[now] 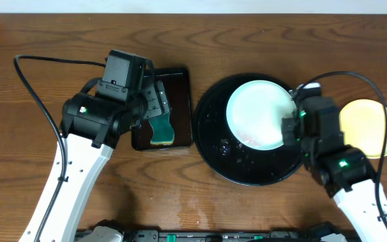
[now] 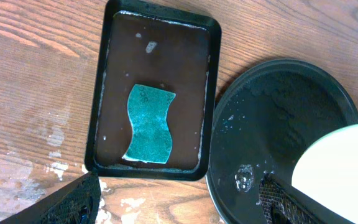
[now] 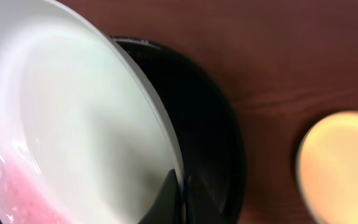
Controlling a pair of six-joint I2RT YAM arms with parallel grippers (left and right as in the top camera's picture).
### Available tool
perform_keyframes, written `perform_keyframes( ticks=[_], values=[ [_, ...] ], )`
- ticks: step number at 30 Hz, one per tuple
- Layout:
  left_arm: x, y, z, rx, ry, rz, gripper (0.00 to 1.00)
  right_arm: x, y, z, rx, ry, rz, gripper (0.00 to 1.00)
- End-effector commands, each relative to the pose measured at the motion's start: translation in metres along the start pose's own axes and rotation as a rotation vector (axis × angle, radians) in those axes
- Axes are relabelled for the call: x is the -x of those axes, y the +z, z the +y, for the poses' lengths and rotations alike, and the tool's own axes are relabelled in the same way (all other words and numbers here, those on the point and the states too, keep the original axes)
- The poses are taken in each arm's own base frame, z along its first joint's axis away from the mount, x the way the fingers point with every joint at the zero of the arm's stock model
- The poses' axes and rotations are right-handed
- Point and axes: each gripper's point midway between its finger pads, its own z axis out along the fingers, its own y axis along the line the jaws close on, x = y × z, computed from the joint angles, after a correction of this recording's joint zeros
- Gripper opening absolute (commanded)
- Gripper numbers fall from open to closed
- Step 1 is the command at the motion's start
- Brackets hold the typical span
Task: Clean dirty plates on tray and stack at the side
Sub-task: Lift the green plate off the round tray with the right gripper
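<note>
A pale mint-white plate (image 1: 259,113) with a red-pink smear is held tilted above the large round black tray (image 1: 228,160). My right gripper (image 1: 290,125) is shut on the plate's right rim; in the right wrist view the fingers (image 3: 180,199) pinch the rim of the plate (image 3: 73,124). A yellow plate (image 1: 369,126) lies on the wood tabletop to the right of the tray, blurred in the right wrist view (image 3: 340,168). My left gripper (image 1: 158,107) is open and empty above the small rectangular tray; its fingers (image 2: 179,208) show at the bottom of the left wrist view.
A teal sponge (image 1: 160,129) lies in the small rectangular black tray (image 1: 180,75), also in the left wrist view (image 2: 149,123). The round tray (image 2: 278,112) holds water droplets. Wet patches mark the wood (image 2: 55,140) by the small tray.
</note>
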Motion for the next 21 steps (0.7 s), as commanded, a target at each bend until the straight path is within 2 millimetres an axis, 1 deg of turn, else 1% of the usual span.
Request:
perform_keyframes(
  ticks=[1, 4, 9, 12, 16, 21],
  values=[
    [0.004, -0.004, 0.000, -0.004, 0.007, -0.013, 0.82, 0.019, -0.018, -0.010, -0.184, -0.126, -0.081, 0.01],
    [0.004, -0.004, 0.000, -0.004, 0.007, -0.013, 0.82, 0.026, -0.030, -0.006, -0.294, -0.203, -0.133, 0.01],
    [0.004, -0.004, 0.000, -0.004, 0.007, -0.013, 0.82, 0.039, -0.052, 0.023, -0.348, -0.349, -0.231, 0.01],
    [0.004, -0.004, 0.000, -0.004, 0.007, -0.013, 0.82, 0.044, -0.064, 0.033, -0.381, -0.404, -0.278, 0.01],
    [0.004, -0.004, 0.000, -0.004, 0.007, -0.013, 0.83, 0.048, -0.077, 0.042, -0.419, -0.468, -0.320, 0.01],
    [0.004, -0.004, 0.000, -0.004, 0.007, -0.013, 0.83, 0.050, -0.088, 0.043, -0.471, -0.506, -0.344, 0.01]
  ],
)
